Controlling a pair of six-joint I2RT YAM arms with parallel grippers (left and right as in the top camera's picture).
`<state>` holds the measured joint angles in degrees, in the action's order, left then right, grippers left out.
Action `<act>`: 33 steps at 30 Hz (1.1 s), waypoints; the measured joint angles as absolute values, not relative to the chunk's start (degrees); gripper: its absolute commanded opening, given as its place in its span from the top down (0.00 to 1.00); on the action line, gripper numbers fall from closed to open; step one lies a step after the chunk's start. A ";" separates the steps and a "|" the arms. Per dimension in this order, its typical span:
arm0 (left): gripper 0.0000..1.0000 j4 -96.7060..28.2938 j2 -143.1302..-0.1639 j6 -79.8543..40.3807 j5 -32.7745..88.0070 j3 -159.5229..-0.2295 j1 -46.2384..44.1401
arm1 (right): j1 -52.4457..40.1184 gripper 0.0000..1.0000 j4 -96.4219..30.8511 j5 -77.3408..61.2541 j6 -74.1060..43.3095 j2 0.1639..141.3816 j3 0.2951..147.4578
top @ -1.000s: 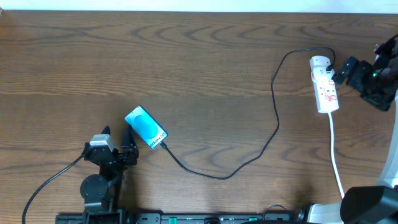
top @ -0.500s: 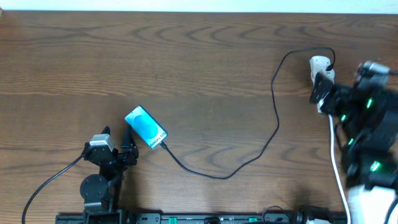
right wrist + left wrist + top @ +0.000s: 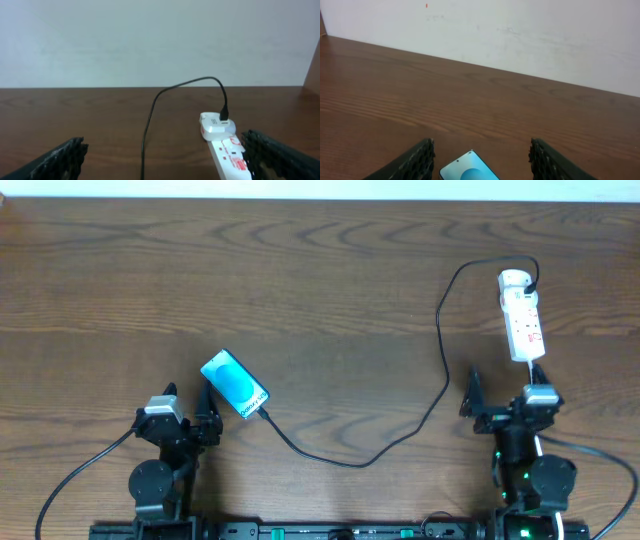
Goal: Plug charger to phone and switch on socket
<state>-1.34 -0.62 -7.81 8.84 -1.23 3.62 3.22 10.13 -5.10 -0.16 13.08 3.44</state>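
The phone [image 3: 235, 385] lies flat at left of centre, its blue screen up, and its top end [image 3: 469, 170] shows between my left fingers. The charger [image 3: 440, 350], a thin black cable, meets the phone's lower right end, loops across the table and rises to the far end of the socket [image 3: 523, 315]. My left gripper [image 3: 189, 397] is open just left of the phone, touching nothing. My right gripper [image 3: 505, 395] is open near the front edge, short of the socket [image 3: 229, 150], with the charger [image 3: 149, 115] running away ahead of it.
The socket's thick white cord [image 3: 538, 415] runs from its near end toward the front, past the right arm. Brown wooden table [image 3: 330, 290] all round; a pale wall [image 3: 150, 40] stands behind its far edge.
The right arm has come away from the socket at the far right and drawn back to the front edge, below the socket. The left arm, phone and cable have not moved.
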 measured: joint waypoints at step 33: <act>0.38 -1.34 -0.62 -7.64 8.84 -1.23 3.62 | 0.49 0.01 -4.05 -1.02 1.56 0.71 0.38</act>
<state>-1.34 -0.62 -7.64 8.84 -1.23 3.62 0.49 -4.05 -1.02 1.56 0.71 0.38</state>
